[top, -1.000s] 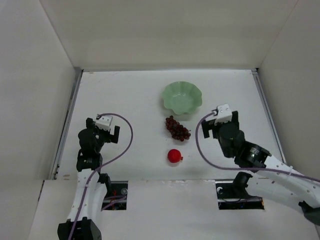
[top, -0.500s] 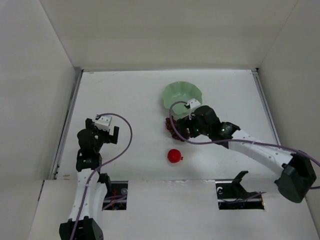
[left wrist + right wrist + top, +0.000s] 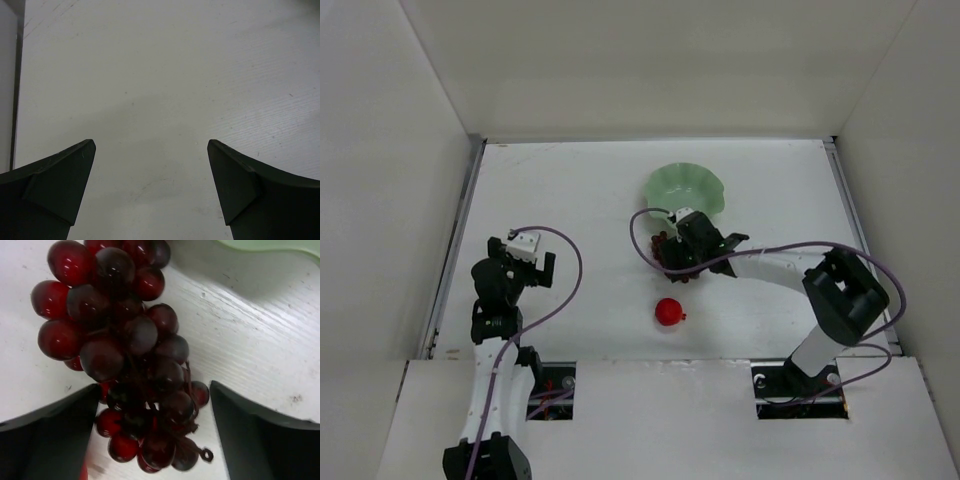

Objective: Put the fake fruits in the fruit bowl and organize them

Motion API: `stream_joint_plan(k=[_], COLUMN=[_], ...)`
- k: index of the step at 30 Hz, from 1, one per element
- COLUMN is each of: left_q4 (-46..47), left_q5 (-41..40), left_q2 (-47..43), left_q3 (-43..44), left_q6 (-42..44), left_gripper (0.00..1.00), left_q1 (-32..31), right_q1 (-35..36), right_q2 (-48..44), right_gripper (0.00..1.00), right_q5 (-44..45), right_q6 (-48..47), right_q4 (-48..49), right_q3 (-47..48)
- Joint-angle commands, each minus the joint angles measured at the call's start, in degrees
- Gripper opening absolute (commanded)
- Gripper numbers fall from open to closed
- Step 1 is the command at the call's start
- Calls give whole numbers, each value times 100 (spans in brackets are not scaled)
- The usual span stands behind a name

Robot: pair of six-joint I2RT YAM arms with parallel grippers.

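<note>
White flat table [image 3: 570, 200], walled on three sides, carrying all items. Right arm reaches across the table to its centre; its end effector [image 3: 153, 390] is lowered over the fruit with both dark fingers [image 3: 240, 435] spread wide, one on each side of the lower, stem end of the bunch and not closed upon it. Left end effector [image 3: 151, 145] is poised above bare table, far to the left of the right end effector, its fingers likewise set wide apart with nothing between them. Pale mint-green shallow bowl with a wavy scalloped rim [image 3: 685, 190] lies just beyond the right end effector, its edge showing at the top of the right wrist view; nothing is visible inside it. Dark maroon-purple bunch of small glossy grapes [image 3: 130, 355] rests on the table between and ahead of the right end effector's fingers, short of the bowl. Small round glossy red apple-like fruit [image 3: 669, 312] sits on the table behind the right end effector, toward the arm bases, apart from the grapes.
</note>
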Motion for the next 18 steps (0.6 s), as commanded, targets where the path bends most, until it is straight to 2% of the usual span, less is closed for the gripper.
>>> stream_joint_plan(k=[1,4,6,7,10,13,18], left_q4=[125,133,142,142,142,169,195], left_q5=[121,121,121,121,121,129,156], left_q2=[-3,-3,5,14,67,111,155], left_q3=[82,82,73,73,81,82,73], left_q6=[15,15,23,23,23,32,50], left_gripper=[100,100,100,100,100,100,100], left_q1=[73,99,117,117,117,108,55], right_q1=[7,191,340,454,762,807,158], right_q2=[44,-201,-455,-605,-1114,-1581,-1811], right_gripper=[87,42,16,8,0,0,0], right_q5=[283,257,195,134,-77,-60,282], right_q6=[-17,-78,-157,-262,-509,-422,8], right_q4=[539,635,592,566,504,477,924], right_q3=[282,221,212,221,308,563,1125])
